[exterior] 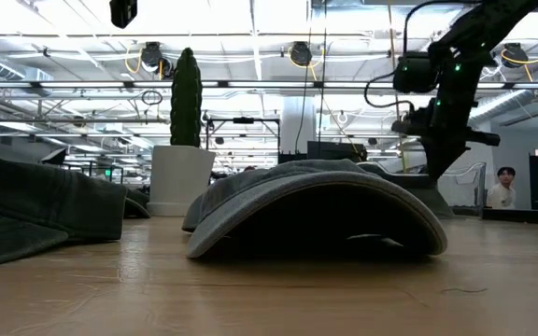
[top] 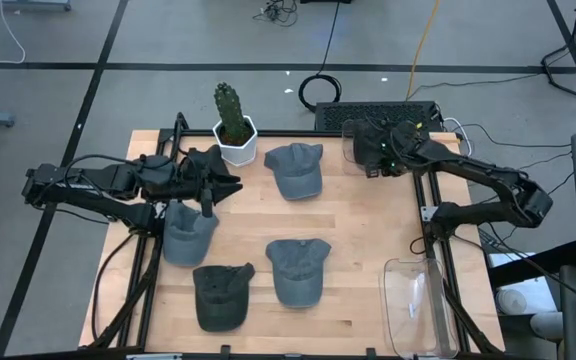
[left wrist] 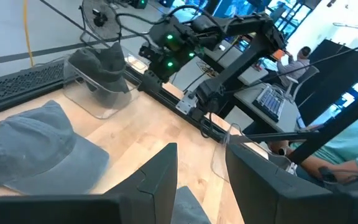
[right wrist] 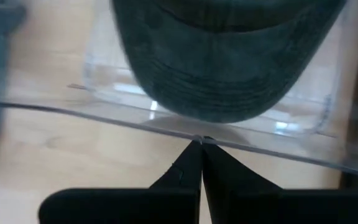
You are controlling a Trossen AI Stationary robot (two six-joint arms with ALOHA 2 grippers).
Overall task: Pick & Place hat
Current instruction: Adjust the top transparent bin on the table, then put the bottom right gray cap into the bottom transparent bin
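Note:
Several grey caps lie brim-flat on the wooden table: one at the far middle [top: 296, 168], one at the left [top: 188, 232], a darker one near left [top: 220, 297] and one near the middle [top: 298, 270]. Another dark cap [right wrist: 229, 68] sits inside a clear bin [top: 353, 145] at the far right corner. My right gripper [right wrist: 201, 144] is shut, its tips at that bin's rim [right wrist: 104, 118]. My left gripper [left wrist: 201, 149] is open and hovers over the left cap's far edge, holding nothing. My right gripper has its shut fingertips right at the clear bin's rim [right wrist: 185, 134], coming level toward the bin. I cannot tell whether they touch the rim. They are not on the cap inside the bin.
A potted cactus [top: 234, 125] stands at the far edge, left of the far cap. A second clear bin [top: 418, 305] lies at the near right corner. A black perforated box sits beyond the far edge. A person [exterior: 504, 187] is seated in the room behind.

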